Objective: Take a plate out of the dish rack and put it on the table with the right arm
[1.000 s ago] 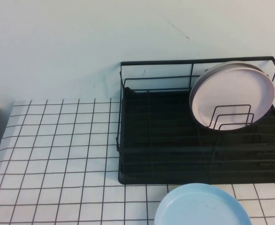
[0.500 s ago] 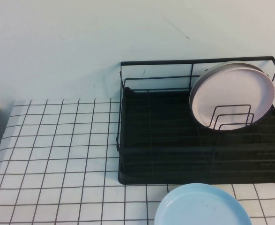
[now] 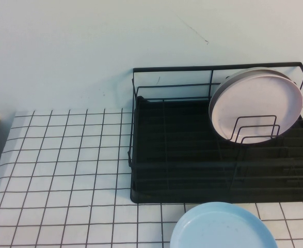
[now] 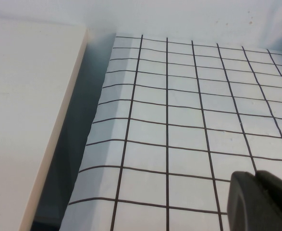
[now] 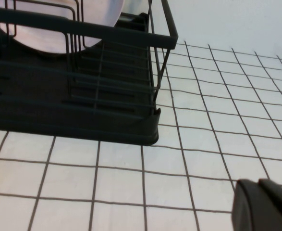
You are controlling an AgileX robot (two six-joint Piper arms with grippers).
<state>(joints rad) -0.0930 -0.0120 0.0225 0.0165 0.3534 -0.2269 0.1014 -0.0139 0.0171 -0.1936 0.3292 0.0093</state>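
Right end effector (image 5: 264,204): we see only a dark tip at the edge of the right wrist view, low over the tabletop (image 5: 198,159) just off the rack's (image 5: 73,91) outer corner; we cannot tell whether it is released or clenched. It does not appear in the high view.

Left end effector (image 4: 261,202): likewise only a dark tip in the left wrist view, above bare tiles well away from the rack. We cannot tell its state either. It is also out of the high view.

Tabletop: white, ruled with thin black lines into a tile-like grid. In the left wrist view the sheet ends at a creased edge, with a dark gap and then a cream-coloured slab (image 4: 25,120) alongside. We note a plain pale blue-white wall (image 3: 89,51) behind, bearing a few small dark marks.

Plate (image 3: 223,227): light blue, round, shallow raised rim, faint speckling. It lies flat on the tabletop just in front of the rack's front edge, partly cut off by the bottom of the high view. Nothing is touching it.

Rack: black wire frame on a black tray base. A pink plate (image 3: 257,106) stands upright in the wire loops at its right rear, with the rim of another plate just behind it.
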